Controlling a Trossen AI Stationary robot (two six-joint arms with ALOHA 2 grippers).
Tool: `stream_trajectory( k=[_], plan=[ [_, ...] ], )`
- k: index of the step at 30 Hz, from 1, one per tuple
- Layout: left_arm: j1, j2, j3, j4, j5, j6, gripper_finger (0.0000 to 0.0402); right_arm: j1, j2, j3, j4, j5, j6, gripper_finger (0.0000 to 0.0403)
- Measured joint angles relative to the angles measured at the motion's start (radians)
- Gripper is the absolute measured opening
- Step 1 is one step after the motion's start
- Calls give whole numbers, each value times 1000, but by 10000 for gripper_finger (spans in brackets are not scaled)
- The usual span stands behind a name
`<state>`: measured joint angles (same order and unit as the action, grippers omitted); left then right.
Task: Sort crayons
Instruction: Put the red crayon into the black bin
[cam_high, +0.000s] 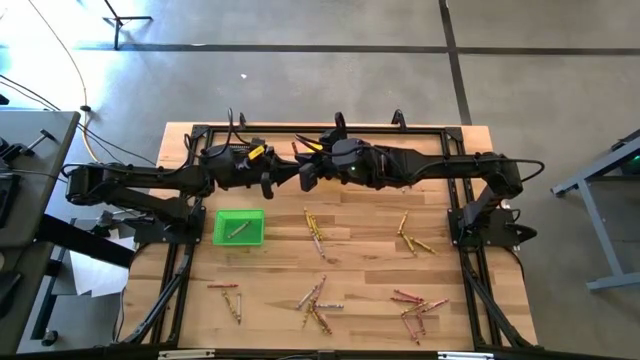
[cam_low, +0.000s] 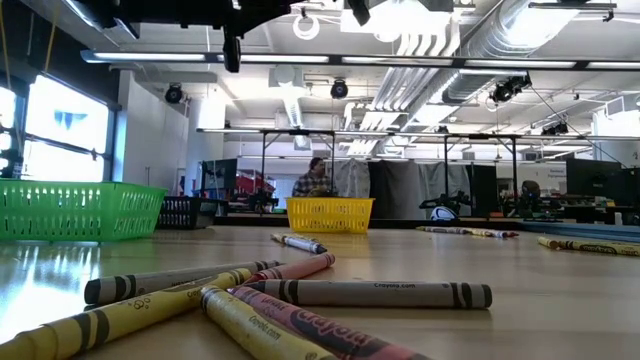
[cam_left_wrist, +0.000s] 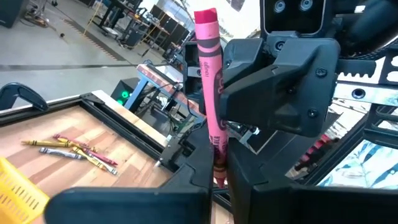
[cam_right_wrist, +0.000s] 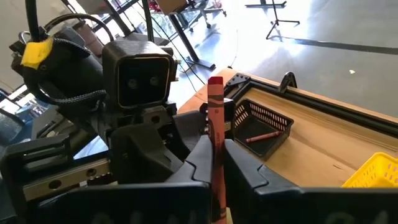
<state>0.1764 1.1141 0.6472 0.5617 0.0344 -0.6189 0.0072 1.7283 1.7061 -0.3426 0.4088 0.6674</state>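
Right, here is what I have on my screens, taking the table's far edge in the overhead view as 12 o'clock.

1. Both arms reach in over the table (cam_high: 360, 265) and meet nose to nose at about 12 o'clock, raised well above the wood.
2. The left claw (cam_left_wrist: 217, 160) is clamped on the lower part of a red crayon (cam_left_wrist: 208, 74), which stands upright between its fingers.
3. The right claw (cam_right_wrist: 216, 169) is closed on a red crayon too, with the stick rising straight up from between its fingers (it looks like the same stick, seen from the other side).
4. So the red crayon sits up in the air between the two claws, not on the wood.
5. The green bin (cam_high: 218, 228) sits at about 9 o'clock, with one crayon lying inside.
6. The black bin (cam_right_wrist: 267, 114) is near the far rail, and it holds a single red stick (cam_right_wrist: 262, 136).
7. The yellow bin (cam_right_wrist: 373, 171) stands just beside the black bin.
8. The loose crayons (cam_high: 318, 232) are scattered flat on the wood near the centre, and at 3, 5, 6 and 7 o'clock.
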Motion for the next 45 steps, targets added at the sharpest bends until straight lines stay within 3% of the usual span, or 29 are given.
stream_trajectory(
  k=[6, 17, 25, 32, 39, 45],
  plan=[
    [0, 0, -1, -3, -2, 1, 8, 0, 5, 0, 1, -2, -3, 19],
    [28, -37, -1, -85, 34, 4, 2, 0, -33, 0, -136, -6, -45, 108],
    [182, -221, 0, -580, 10, 111, 1, 10, -95, 0, -237, 0, -40, 118],
    [363, -322, 0, -1011, -228, 196, 1, 22, -96, 0, -242, 5, -36, 119],
    [522, -211, 0, -1048, -259, 280, 1, 7, -92, 0, -245, 14, -13, 119],
    [583, -54, 0, -1085, -255, 290, 1, -1, -92, 0, -245, 15, 6, 119]
  ],
)
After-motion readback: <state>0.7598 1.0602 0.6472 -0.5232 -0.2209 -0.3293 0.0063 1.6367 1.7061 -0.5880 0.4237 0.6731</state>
